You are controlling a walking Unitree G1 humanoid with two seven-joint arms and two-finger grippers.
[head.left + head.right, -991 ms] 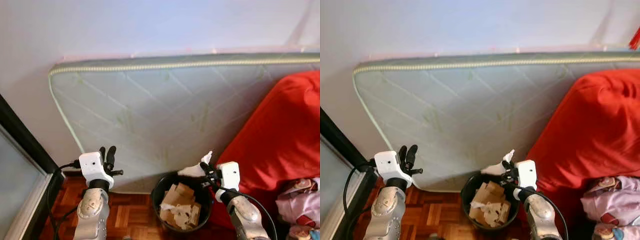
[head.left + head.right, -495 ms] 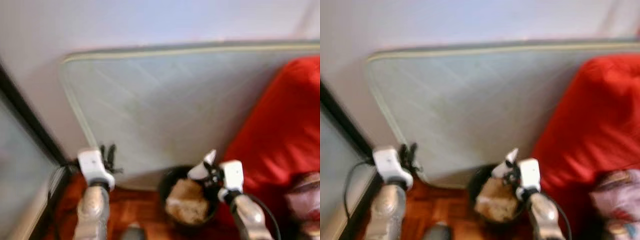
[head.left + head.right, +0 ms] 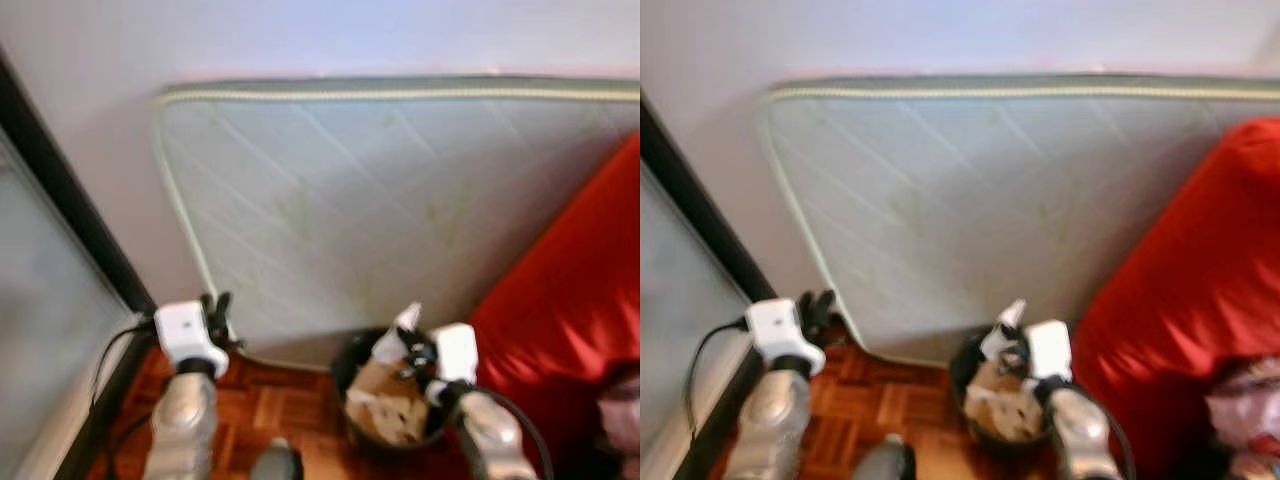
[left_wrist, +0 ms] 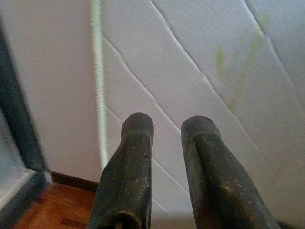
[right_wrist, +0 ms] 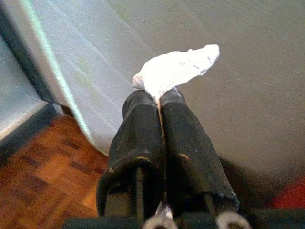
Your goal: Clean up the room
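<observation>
Two grippers: both are seen raised in front of the robot, with the bin taken as the landmark for every place below.
Bin: a dark round bin [image 3: 390, 405] is stood on the wood floor [image 3: 270, 405], against the foot of the mattress [image 3: 400, 200], and is already loaded with cardboard and paper scraps [image 3: 385, 405].
Right gripper: the right gripper [image 5: 159, 102] is held well above the rim of the bin, on the side nearest the red cushion [image 3: 570, 340].
Right fingers: they are pressed tight together, and a crumpled white paper [image 5: 175, 69] is pinched at the tips.
Paper: it is carried over the bin and is not yet inside.
Left gripper: the left gripper [image 4: 164, 124] is kept well to the left of the bin, pointed at the mattress edge.
Left fingers: they are set a narrow gap apart, and nothing is held.
Step judged: the paper looks about to be dropped.
Risk one: the paper could be let go over the rim instead of the opening, since both eye views are blurred and aim is hard to judge.
Risk two: the light paper could be left perched on the heaped scraps and slide out onto the floor.
Risk three: the bin could be knocked if the arm is lowered too far.
</observation>
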